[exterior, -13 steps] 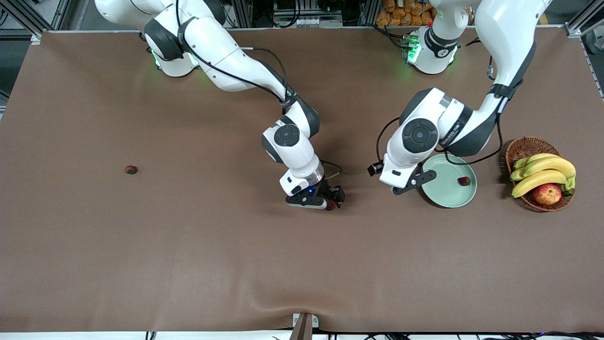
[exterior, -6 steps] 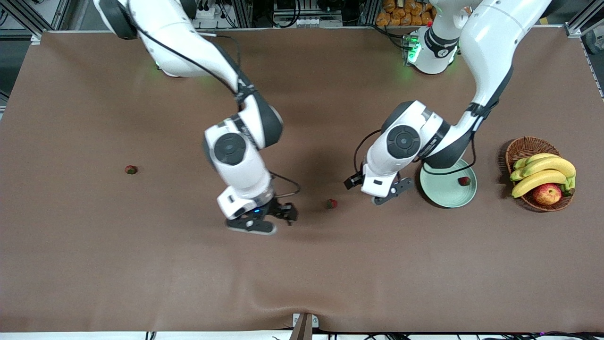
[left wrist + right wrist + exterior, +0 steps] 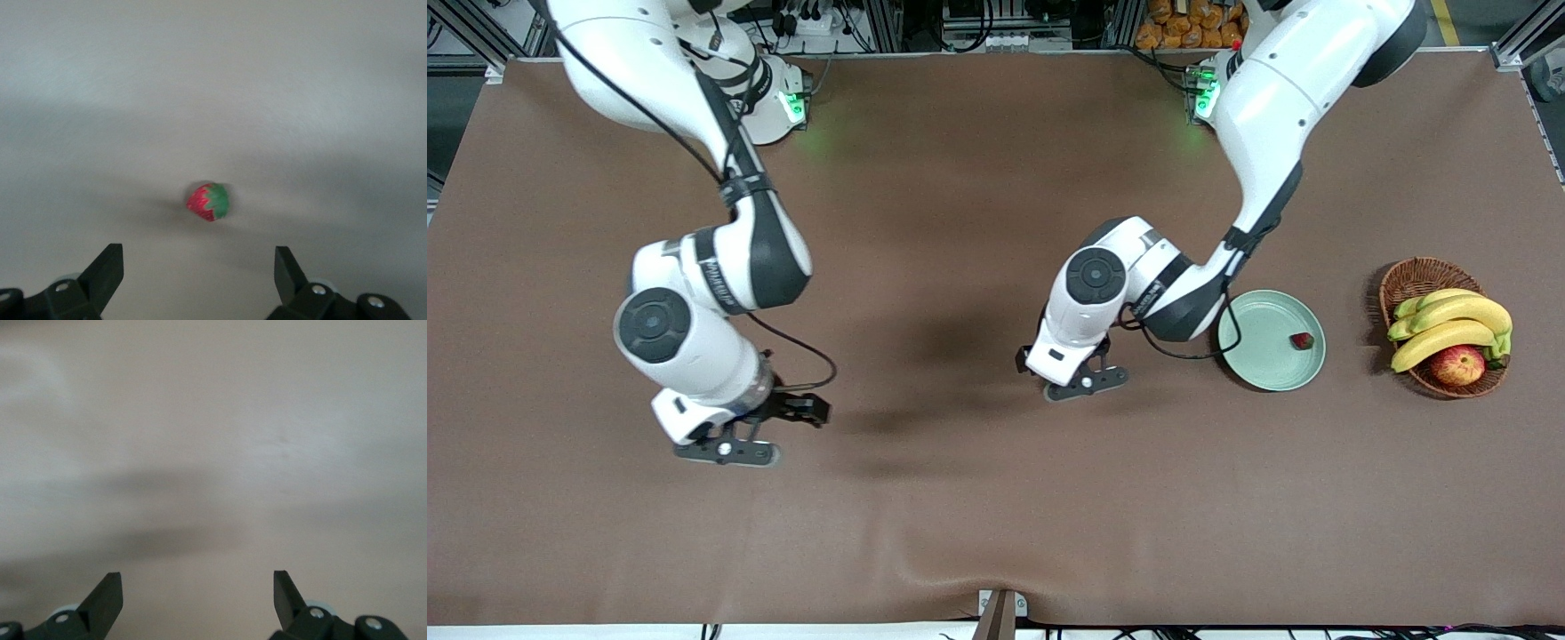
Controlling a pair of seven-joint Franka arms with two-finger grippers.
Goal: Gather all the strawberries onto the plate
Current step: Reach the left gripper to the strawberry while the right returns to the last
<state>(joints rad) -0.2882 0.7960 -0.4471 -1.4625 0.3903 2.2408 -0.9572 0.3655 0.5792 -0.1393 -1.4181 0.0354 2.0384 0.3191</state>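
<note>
One strawberry (image 3: 1303,340) lies in the pale green plate (image 3: 1258,351), close to the rim on the basket's side. Another strawberry (image 3: 208,201), red with a green top, lies on the bare brown table. My left gripper (image 3: 199,257) hangs open just above it, and in the front view the left gripper (image 3: 1083,380) covers that berry. My right gripper (image 3: 769,431) stands open over bare table toward the right arm's end. The right wrist view shows only the cloth between the right gripper's (image 3: 198,581) fingers.
A wicker basket (image 3: 1405,280) with bananas (image 3: 1449,320) and an apple (image 3: 1458,364) stands beside the plate at the left arm's end. The right arm's elbow (image 3: 654,324) hangs over the table near its own end.
The right gripper left the middle strawberry on the table and swung away toward the right arm's end. The left gripper moved from the plate's edge to above that strawberry.
</note>
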